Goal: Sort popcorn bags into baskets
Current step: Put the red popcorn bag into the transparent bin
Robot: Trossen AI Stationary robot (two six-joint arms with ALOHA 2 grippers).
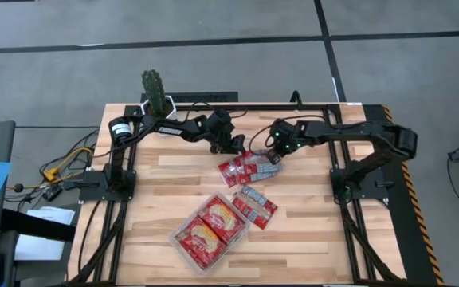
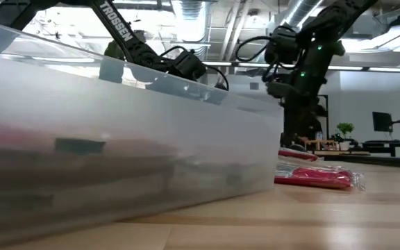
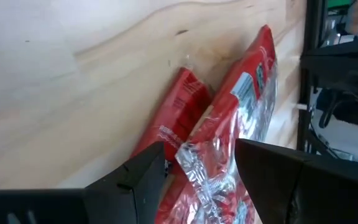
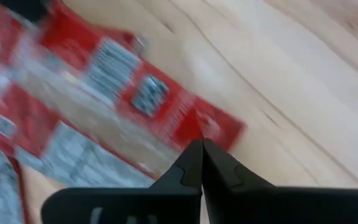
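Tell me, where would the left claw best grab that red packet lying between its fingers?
Probably by the crinkled sealed end of the packet, coming from above. It lies flat on the table, and that thin edge already sits between the open left gripper fingers.

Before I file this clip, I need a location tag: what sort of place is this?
Probably a robotics lab or workshop: two arms mounted on a framed wooden table, bare concrete floor, and exposed ceiling ducts with a monitor behind.
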